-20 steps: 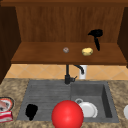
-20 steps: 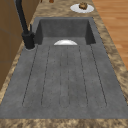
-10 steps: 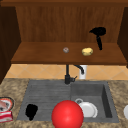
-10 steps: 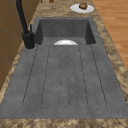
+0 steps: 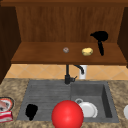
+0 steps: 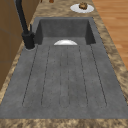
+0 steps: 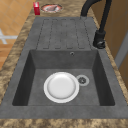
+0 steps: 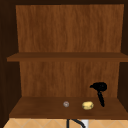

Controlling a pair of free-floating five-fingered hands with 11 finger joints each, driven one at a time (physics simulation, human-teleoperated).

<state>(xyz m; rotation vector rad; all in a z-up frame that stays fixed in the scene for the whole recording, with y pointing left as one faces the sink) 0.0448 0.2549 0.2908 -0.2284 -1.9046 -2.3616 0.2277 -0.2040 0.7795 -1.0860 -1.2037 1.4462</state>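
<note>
Up in the open cabinet, the right hand [image 5: 100, 37] hangs above the lower shelf [image 5: 42, 53] with one long finger [image 5: 101, 48] pointing straight down to the board, its tip touching or nearly touching the wood; the remaining fingers bunch into a dark lump at the top, and I cannot tell whether they are curled or spread. It holds nothing. Just to the left of that down-pointing finger lies a small yellow potato-like lump [image 5: 87, 51], close to the finger but apart from it, and further left again a little grey round object [image 5: 66, 50] sits on the same shelf. The upper view shows the same line-up: the right hand [image 8: 99, 88], the yellow lump [image 8: 87, 105] and the grey object [image 8: 66, 104]. Lower down, the left hand [image 5: 31, 112] hovers over the ribbed draining board of the sink [image 5: 45, 90], a dark blob whose fingers I cannot make out. Beside it a big red ball [image 5: 67, 115] stands in front of the basin, where a white plate [image 5: 88, 109] lies near the drain. The black faucet [image 5: 67, 73] rises behind the sink.
</note>
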